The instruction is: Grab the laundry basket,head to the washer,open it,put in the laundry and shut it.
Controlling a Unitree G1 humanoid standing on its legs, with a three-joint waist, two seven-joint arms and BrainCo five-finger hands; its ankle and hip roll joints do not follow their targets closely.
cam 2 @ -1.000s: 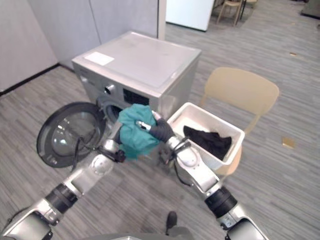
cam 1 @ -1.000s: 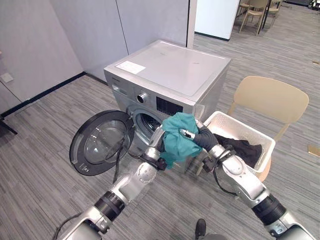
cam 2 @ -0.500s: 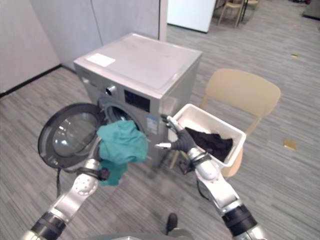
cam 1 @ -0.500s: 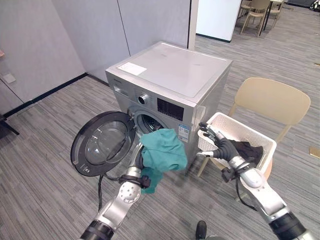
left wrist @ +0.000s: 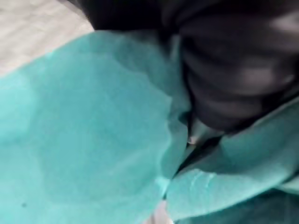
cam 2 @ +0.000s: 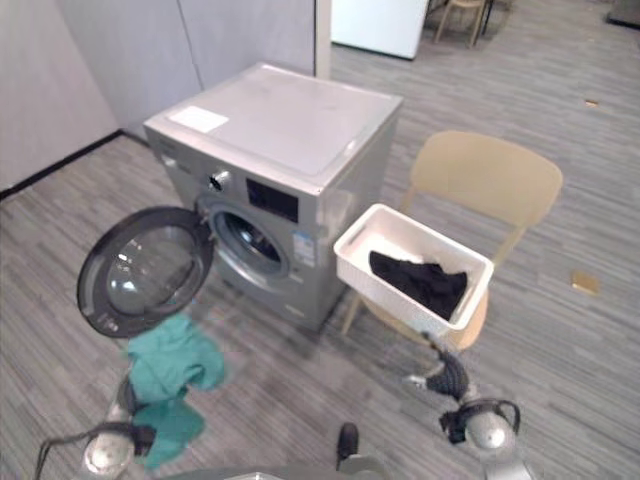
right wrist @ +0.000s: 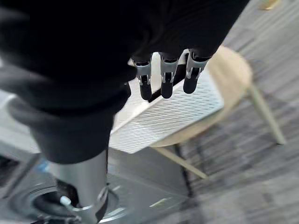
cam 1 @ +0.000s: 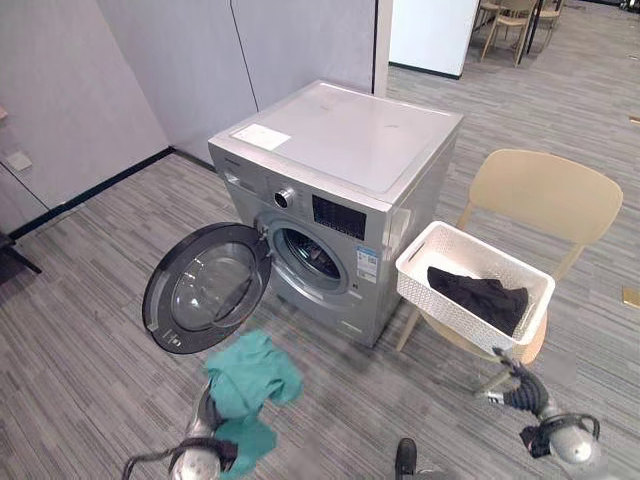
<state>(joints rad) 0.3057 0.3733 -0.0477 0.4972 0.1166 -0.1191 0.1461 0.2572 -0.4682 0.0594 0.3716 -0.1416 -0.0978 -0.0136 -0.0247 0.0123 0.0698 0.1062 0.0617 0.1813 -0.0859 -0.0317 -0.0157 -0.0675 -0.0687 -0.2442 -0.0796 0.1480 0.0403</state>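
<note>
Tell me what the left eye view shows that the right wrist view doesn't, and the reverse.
Left eye view adds: the teal cloth low before the open door, and black laundry in the basket. Right wrist view adds: the right hand close up, fingers straight, holding nothing, near the basket's wall. Shared: basket, chair, washer.

1. My two head eyes look down from above at the washing machine (cam 1: 340, 160), sharing it, its open door (cam 1: 205, 288) and the laundry basket (cam 2: 350, 258).
2. My left wrist camera sits pressed against teal cloth (left wrist: 93, 130).
3. My right wrist camera faces the basket from nearby, from the side.
</note>
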